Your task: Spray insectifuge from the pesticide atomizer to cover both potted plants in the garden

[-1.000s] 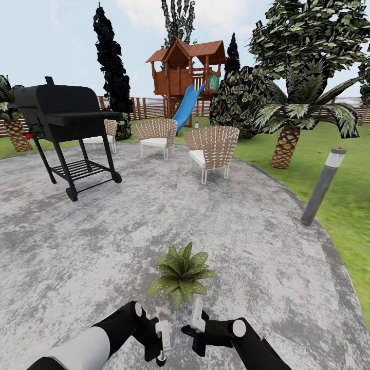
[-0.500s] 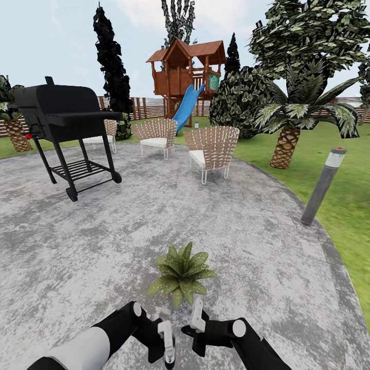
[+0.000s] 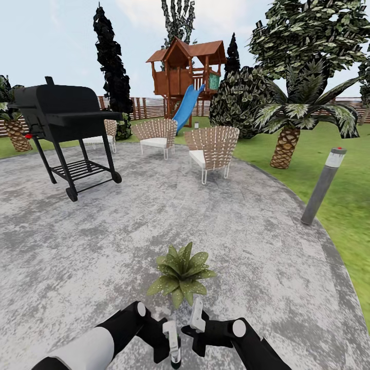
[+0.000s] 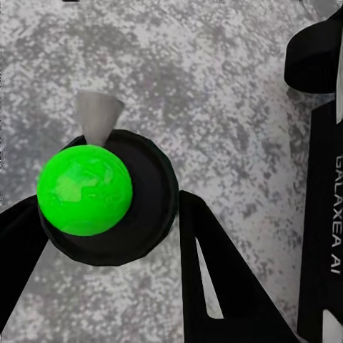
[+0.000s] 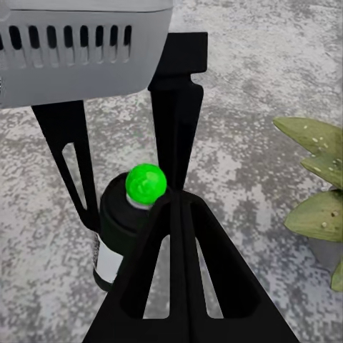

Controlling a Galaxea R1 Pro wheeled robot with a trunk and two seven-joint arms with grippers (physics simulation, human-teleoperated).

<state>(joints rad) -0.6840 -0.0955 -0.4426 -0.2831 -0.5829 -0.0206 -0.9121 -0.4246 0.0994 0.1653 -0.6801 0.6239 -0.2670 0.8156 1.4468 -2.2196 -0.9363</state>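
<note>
Pesticide atomizer [image 4: 107, 200] sits clamped between the two black fingers of my left gripper [image 4: 118, 236], its dark round body upright, a bright green ball on its top and a small grey nozzle cone jutting from one side; in my right wrist view the same bottle [image 5: 121, 229] stands over the grey patio [image 3: 103, 231], pinched by the left fingers. My left gripper [image 3: 172, 345] is low and central in the head view, just beside my right gripper [image 3: 197, 316], whose fingers lie close together with nothing between them. Just beyond both grippers a potted plant [image 3: 181, 273] stands on the stone, its pointed green leaves dotted with whitish specks. Farther out are a black grill [image 3: 64, 121], wicker chairs [image 3: 211, 150], a grey post [image 3: 324, 186] at the grass edge, and a wooden playhouse [image 3: 186, 72] by the fence.
</note>
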